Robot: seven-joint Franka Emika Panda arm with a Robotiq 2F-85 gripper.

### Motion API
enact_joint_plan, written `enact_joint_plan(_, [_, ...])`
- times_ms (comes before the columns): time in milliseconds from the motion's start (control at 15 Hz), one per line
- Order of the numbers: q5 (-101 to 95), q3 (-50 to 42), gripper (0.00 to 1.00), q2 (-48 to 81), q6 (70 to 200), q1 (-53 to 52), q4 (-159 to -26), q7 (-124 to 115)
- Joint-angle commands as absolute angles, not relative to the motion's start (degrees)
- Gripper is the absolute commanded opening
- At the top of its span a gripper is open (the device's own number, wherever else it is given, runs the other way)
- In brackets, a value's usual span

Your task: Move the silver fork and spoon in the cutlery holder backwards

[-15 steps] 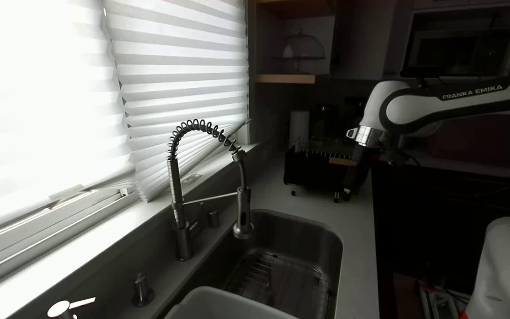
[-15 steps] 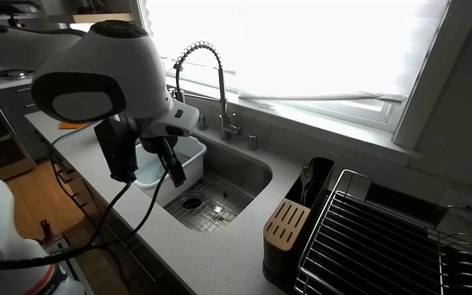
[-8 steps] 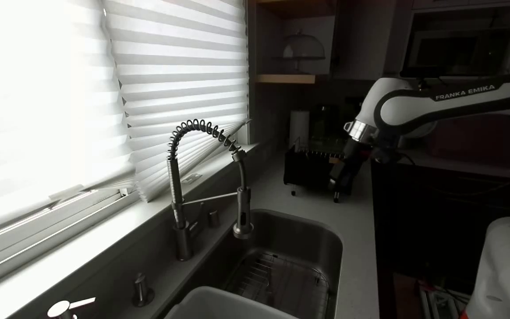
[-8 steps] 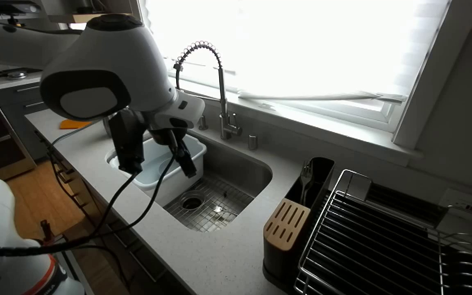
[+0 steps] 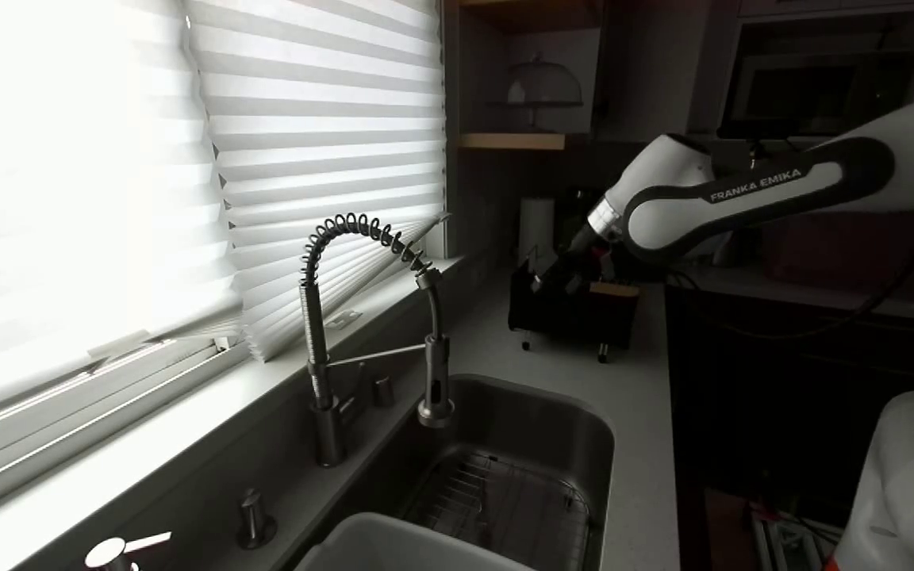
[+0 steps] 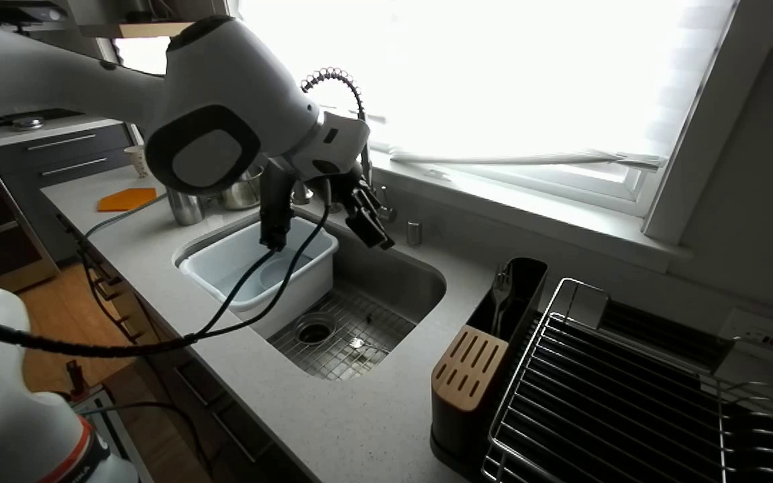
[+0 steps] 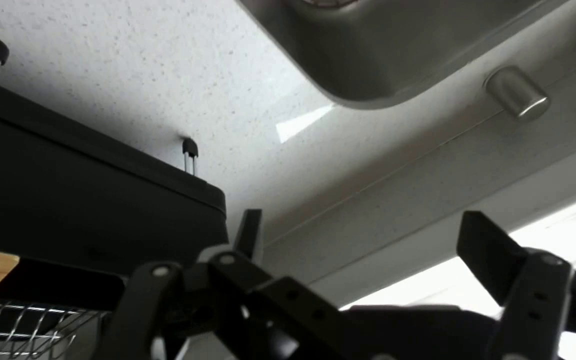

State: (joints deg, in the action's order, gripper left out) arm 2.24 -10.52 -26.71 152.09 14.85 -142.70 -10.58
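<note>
A silver fork (image 6: 502,285) stands upright, leaning slightly, in the open part of the dark cutlery holder (image 6: 452,419), behind its slotted wooden insert (image 6: 469,367). I cannot make out a separate spoon; it may be hidden behind the fork. The holder also shows in an exterior view (image 5: 568,319) and at the lower left of the wrist view (image 7: 93,200); no cutlery is visible there. My gripper (image 7: 365,235) is open and empty, its fingers wide apart. In an exterior view the gripper (image 5: 557,284) overlaps the holder's window-side end. It is apart from the fork.
A wire dish rack (image 6: 601,376) stands against the holder. The sink (image 6: 400,282) holds a white tub (image 6: 313,282). A tall spring faucet (image 5: 322,341) rises beside the sink. The window sill (image 6: 514,194) and blinds line the wall. A cable hangs from the arm.
The arm has swung toward the window and the gripper has risen, moving left in an exterior view and right in an exterior view. The fork and holder have not moved.
</note>
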Motion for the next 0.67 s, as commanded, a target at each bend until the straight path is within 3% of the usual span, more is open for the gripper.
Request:
enact_joint_plan(0, [-3.5,-4.9,1.0,-19.2,158.8,23.0,-139.2,-22.2])
enact_joint_plan(600, [-32.1,10.3,1.0,-12.1,158.5,46.8,-130.8,-59.1])
